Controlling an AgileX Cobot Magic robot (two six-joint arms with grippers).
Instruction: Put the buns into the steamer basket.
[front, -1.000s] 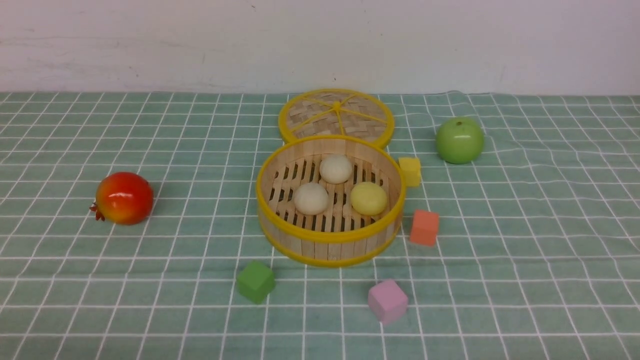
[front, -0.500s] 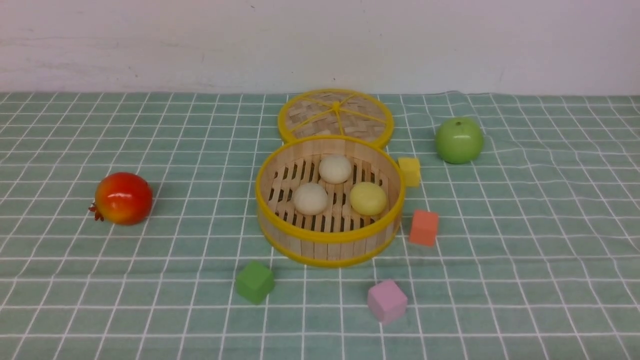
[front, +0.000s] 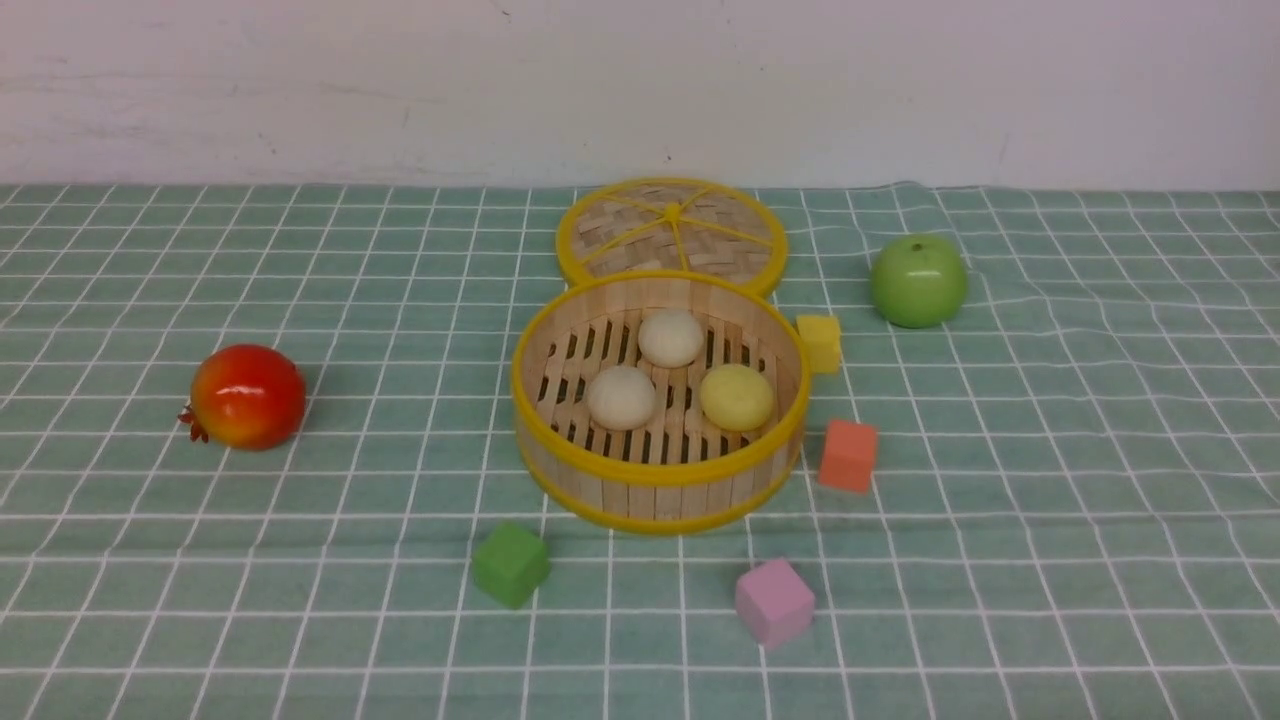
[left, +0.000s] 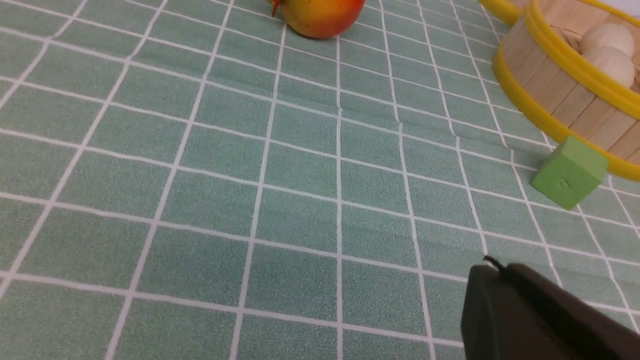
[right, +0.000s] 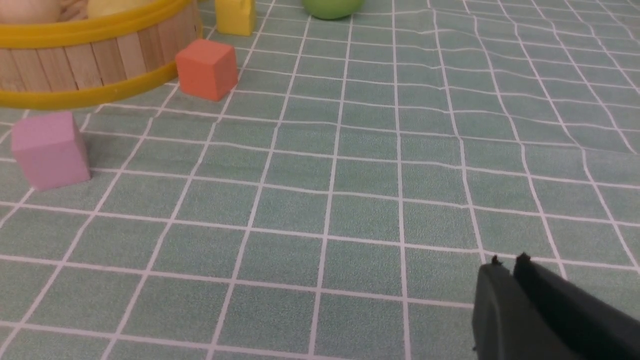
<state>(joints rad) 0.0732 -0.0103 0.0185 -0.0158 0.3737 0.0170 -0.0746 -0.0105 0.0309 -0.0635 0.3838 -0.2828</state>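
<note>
The steamer basket (front: 660, 470) stands mid-table on the green checked cloth. Inside it lie three buns: an off-white one at the back (front: 671, 337), an off-white one at the front left (front: 621, 396) and a pale yellow one at the front right (front: 736, 396). The basket also shows in the left wrist view (left: 565, 95) and the right wrist view (right: 95, 65). My left gripper (left: 495, 272) is shut and empty, low over the cloth near the table's front. My right gripper (right: 507, 267) is shut and empty too. Neither gripper shows in the front view.
The flat woven lid (front: 672, 232) lies behind the basket. A green apple (front: 918, 281) is back right, a red pomegranate (front: 247, 395) left. Cubes surround the basket: yellow (front: 820, 342), orange (front: 848, 455), pink (front: 774, 602), green (front: 511, 564).
</note>
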